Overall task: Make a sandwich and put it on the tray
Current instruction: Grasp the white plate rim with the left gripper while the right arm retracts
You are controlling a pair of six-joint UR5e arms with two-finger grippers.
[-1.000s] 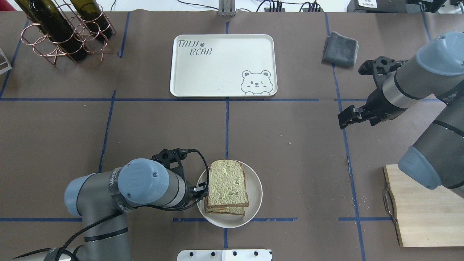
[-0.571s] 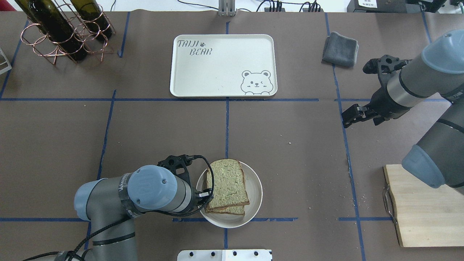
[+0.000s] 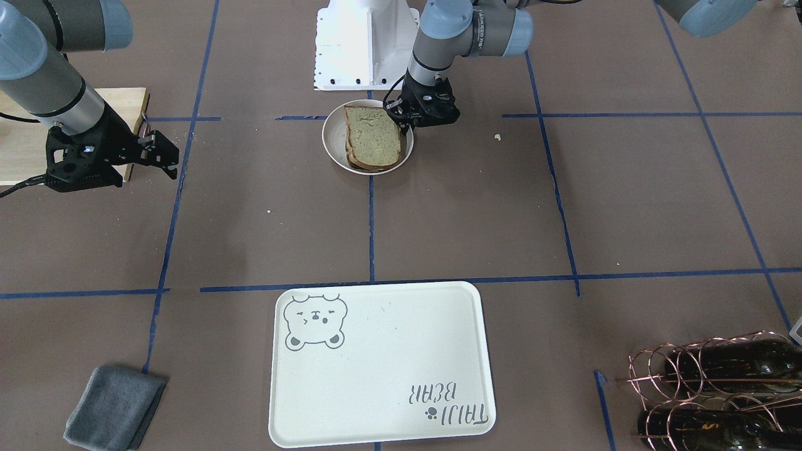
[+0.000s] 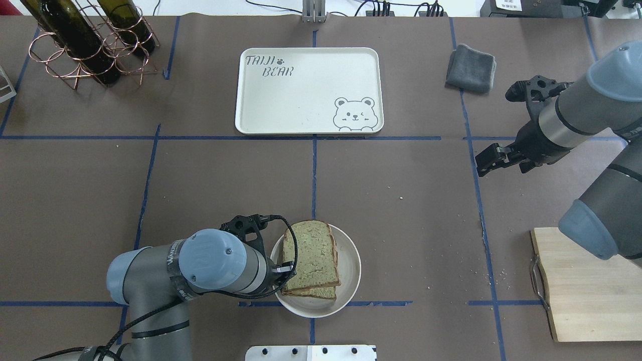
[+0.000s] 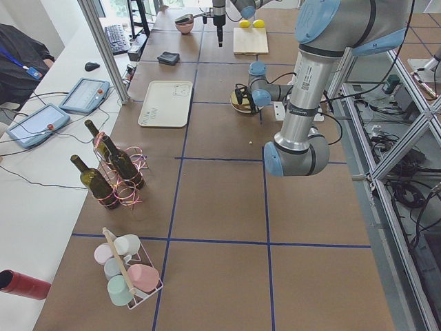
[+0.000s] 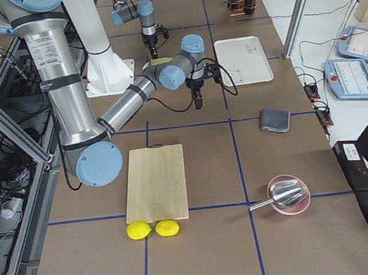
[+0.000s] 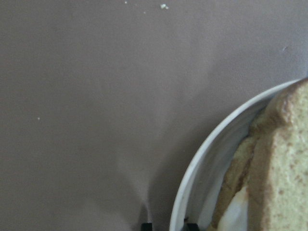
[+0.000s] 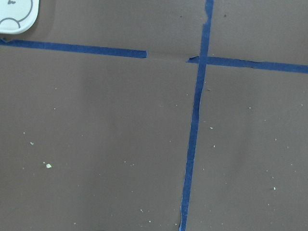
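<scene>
The sandwich (image 4: 311, 255), two greenish-tan slices with brown crust, lies on a small round white plate (image 4: 348, 271) near the robot's base; a bit of white egg shows between the slices in the left wrist view (image 7: 284, 163). My left gripper (image 3: 407, 125) is at the plate's rim (image 7: 202, 163), its fingertips (image 7: 147, 225) close together on either side of the rim. The cream tray (image 4: 308, 90) with the bear drawing lies empty at the far middle of the table. My right gripper (image 4: 485, 160) hangs open and empty above the bare table at the right.
A grey folded cloth (image 4: 471, 67) lies right of the tray. A wooden cutting board (image 4: 587, 286) lies at the near right under the right arm. A copper rack of wine bottles (image 4: 90, 40) stands at the far left.
My left arm has moved down a little at the plate's rim, and the plate with the sandwich has shifted slightly. My right arm has drawn back a little to the right.
</scene>
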